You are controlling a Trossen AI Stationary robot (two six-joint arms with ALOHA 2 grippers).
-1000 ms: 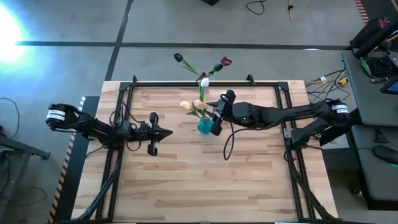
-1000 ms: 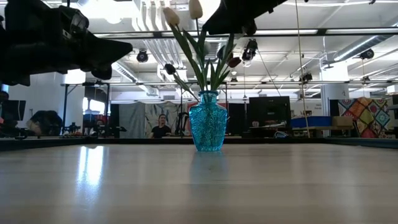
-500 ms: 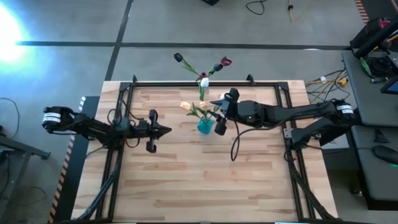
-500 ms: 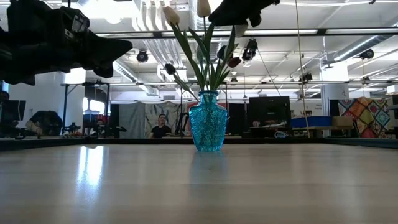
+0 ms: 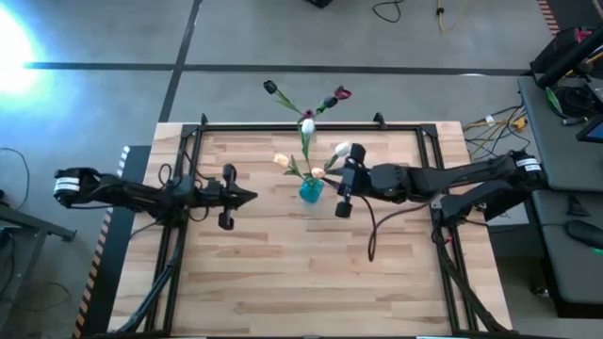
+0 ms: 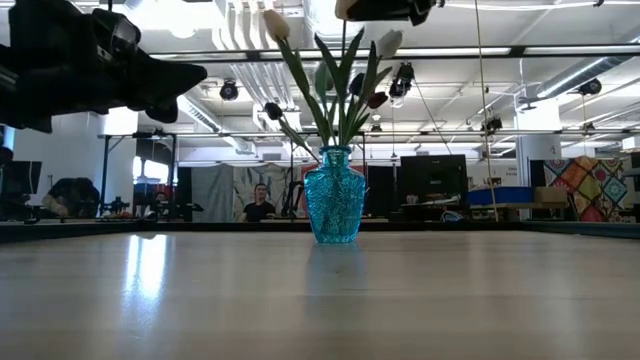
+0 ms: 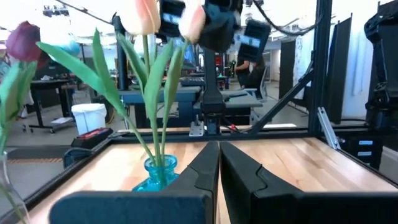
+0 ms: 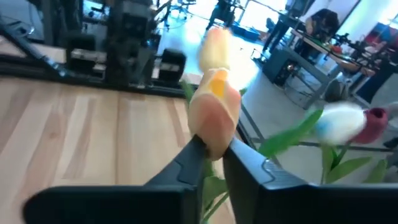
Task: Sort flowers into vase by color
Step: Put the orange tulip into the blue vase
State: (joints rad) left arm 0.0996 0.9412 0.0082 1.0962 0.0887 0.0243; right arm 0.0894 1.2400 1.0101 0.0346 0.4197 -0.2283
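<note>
Blue vase (image 5: 310, 191) of flowers (image 5: 306, 121) between both end effectors.

Glossy faceted blue glass vase (image 6: 335, 207) on smooth wood table (image 5: 283, 273).

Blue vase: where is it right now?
In the high view the blue vase stands on the table's far-centre part, just left of the right gripper, holding the flowers.

A grey concrete floor (image 5: 113, 38) surrounds the pale wooden worktop (image 5: 283, 264). Bright glare (image 5: 14, 42) sits at ten o'clock, a cluttered desk (image 5: 575, 94) at three. Beyond, a seated person (image 6: 260, 208) and ceiling pipes (image 6: 240, 30).
</note>
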